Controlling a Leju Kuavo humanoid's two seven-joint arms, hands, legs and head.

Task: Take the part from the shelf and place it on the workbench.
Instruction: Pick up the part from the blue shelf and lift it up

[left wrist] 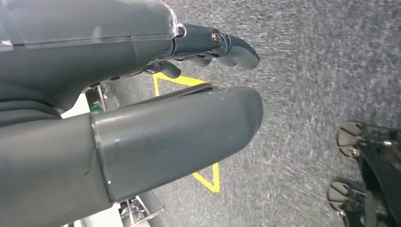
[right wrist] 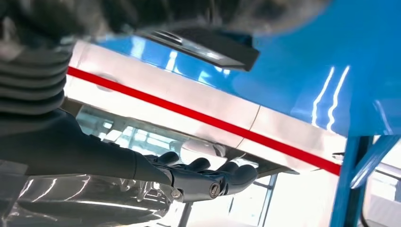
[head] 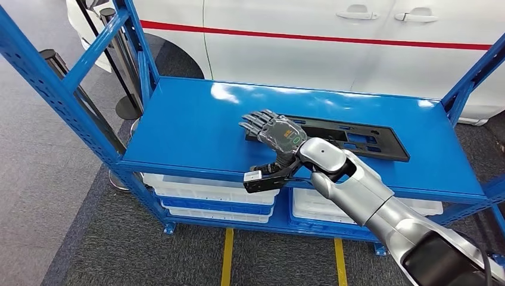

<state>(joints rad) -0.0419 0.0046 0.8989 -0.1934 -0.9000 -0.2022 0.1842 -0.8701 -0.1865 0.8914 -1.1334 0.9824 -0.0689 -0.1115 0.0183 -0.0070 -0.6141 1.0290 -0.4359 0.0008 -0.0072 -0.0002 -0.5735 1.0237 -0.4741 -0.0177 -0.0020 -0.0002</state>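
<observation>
Under the flat, spread-fingered, empty right hand (head: pixel 271 132) is seen the long black slotted plastic part's (head: pixel 357 140) near end, its long axis running rightward away from the fingers; left hand (left wrist: pixel 142 94) hangs far off, also empty w/ fingers apart.

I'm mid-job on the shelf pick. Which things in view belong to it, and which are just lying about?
For the job:
- black flat part lying on the blue shelf
- right hand, over the part's near end, fingers stretched out

Just lying about:
- white bins on the lower level
- white car behind the shelf
- yellow floor lines
</observation>
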